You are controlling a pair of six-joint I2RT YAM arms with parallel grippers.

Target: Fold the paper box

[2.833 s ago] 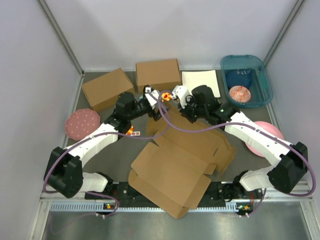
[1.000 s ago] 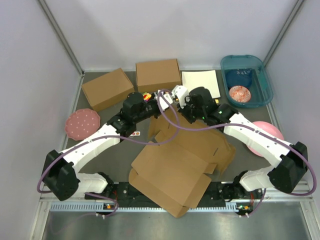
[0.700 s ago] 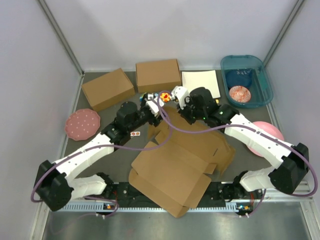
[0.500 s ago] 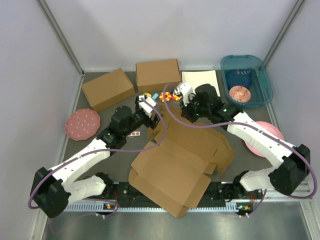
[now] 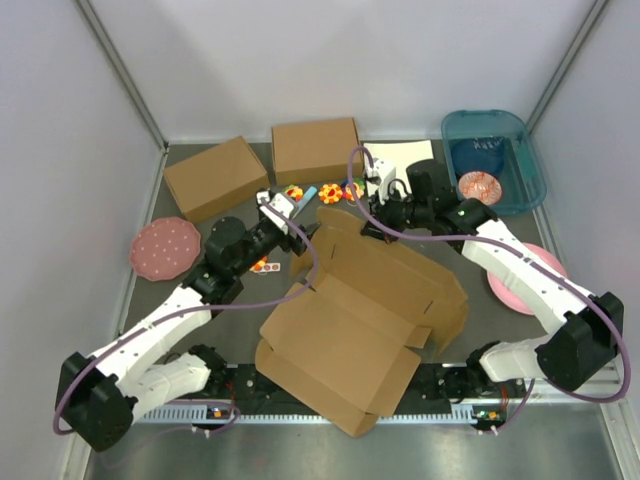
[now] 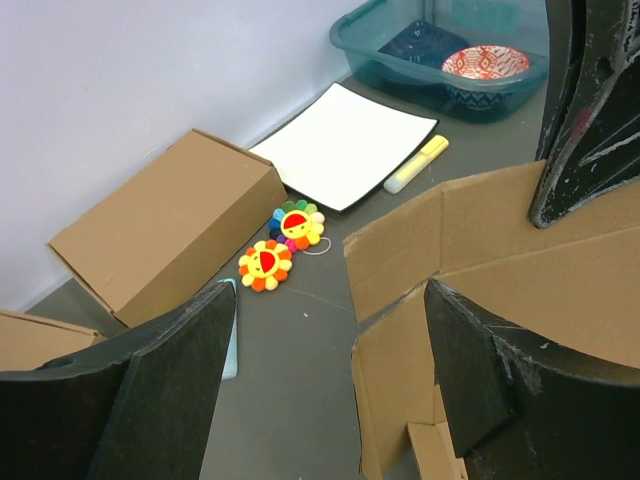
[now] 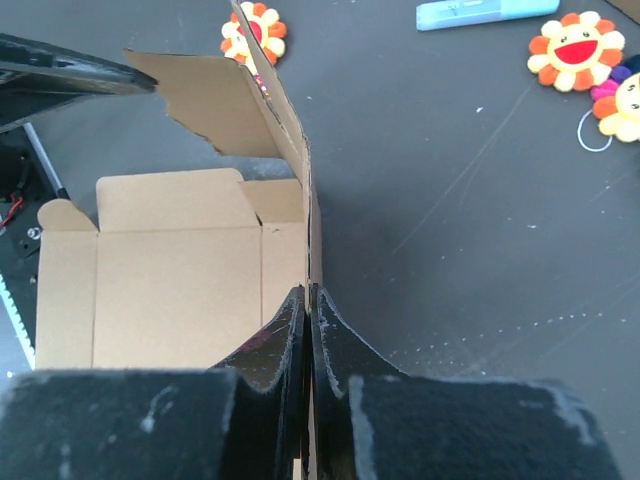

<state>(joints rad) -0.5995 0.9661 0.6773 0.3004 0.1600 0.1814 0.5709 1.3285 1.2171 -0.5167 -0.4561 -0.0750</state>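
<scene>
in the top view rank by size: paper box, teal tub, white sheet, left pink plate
1. paper box
2. teal tub
3. white sheet and left pink plate: look alike, sheet partly covered, so unranked

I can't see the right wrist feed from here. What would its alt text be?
The right hand is pinched shut on an upright flap of the paper box, whose other panels lie flat to the left. Beyond it, flower toys and a blue marker lie on the dark table.
</scene>
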